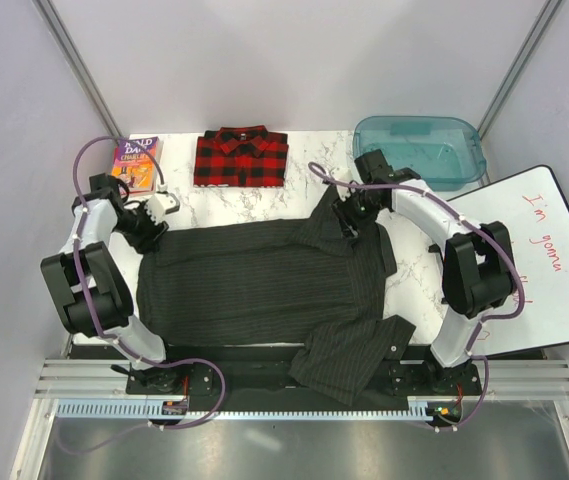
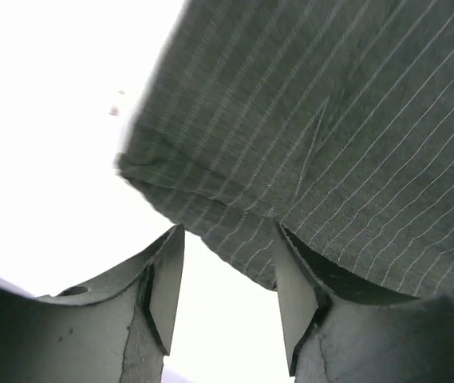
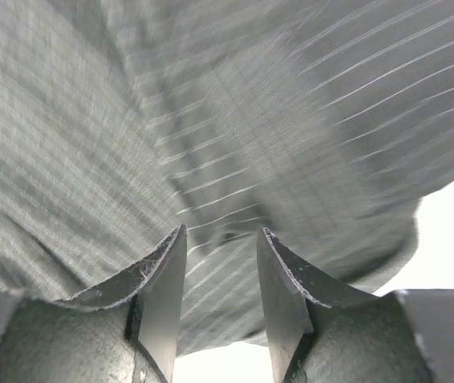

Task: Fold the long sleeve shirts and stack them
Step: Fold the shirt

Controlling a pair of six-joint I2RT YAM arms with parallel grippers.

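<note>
Across the middle of the table [image 1: 304, 200], the charcoal pinstriped shirt [image 1: 254, 275] is lying spread out; the plaid shirt [image 1: 241, 158] is sitting folded at the far edge. Both hands are gaping, holding nothing: left hand [image 2: 227, 239] at the charcoal shirt's far-left corner, right hand [image 3: 220, 239] by its collar. Judged step: taking hold for a fold; next, both need closing squarely on cloth.

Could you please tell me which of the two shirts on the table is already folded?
The red-and-black plaid flannel shirt at the far edge: it is a neat, compact rectangle, whereas the charcoal pinstriped shirt lies spread out, unfolded.
</note>
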